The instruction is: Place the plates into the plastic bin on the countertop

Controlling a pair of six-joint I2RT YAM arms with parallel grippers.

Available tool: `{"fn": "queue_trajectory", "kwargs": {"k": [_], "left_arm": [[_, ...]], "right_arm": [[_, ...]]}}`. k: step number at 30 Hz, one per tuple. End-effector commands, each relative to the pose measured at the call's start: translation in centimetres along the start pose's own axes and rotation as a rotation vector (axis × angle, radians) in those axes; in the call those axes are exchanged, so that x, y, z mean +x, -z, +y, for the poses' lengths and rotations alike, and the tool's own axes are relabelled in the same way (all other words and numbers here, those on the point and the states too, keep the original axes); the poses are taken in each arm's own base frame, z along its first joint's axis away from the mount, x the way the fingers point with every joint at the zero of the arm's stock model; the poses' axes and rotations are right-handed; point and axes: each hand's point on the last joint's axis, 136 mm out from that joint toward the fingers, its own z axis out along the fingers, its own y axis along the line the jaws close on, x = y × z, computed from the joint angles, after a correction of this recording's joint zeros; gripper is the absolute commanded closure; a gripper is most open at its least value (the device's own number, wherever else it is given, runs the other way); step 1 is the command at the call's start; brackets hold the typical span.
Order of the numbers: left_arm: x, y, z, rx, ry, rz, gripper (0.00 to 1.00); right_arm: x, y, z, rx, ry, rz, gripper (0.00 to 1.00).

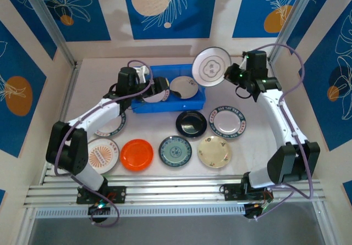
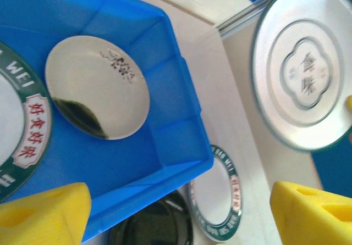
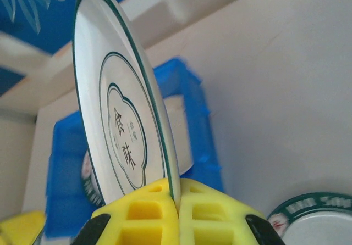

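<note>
The blue plastic bin stands at the back middle of the countertop. In it lie a green-rimmed white plate and a pale plate with a dark green patch. My left gripper hovers over the bin's left half, open, with nothing between its yellow fingers. Right of the bin, my right gripper is shut on the rim of a white plate with a green flower outline, holding it tilted on edge in the air.
In front of the bin lie a black plate, a green-rimmed plate, a teal-patterned plate, a cream plate, an orange plate and an orange-design white plate. One more plate lies partly under the left arm.
</note>
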Motion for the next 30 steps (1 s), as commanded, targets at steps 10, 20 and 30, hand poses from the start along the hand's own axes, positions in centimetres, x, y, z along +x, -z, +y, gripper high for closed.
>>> {"fn": "queue_trajectory", "kwargs": {"k": [10, 20, 30], "left_arm": [[-2.9, 0.0, -2.3, 0.225, 0.096, -0.051, 0.28], [-2.6, 0.5, -1.1, 0.215, 0.138, -0.048, 1.00], [-3.0, 1.8, -1.4, 0.350, 0.241, -0.059, 1.00]], "right_arm": [[6.7, -1.9, 9.9, -0.394, 0.080, 0.329, 1.00], [6.9, -2.6, 12.1, -0.465, 0.107, 0.366, 1.00], [7.1, -4.1, 13.1, -0.522, 0.090, 0.376, 0.80]]}}
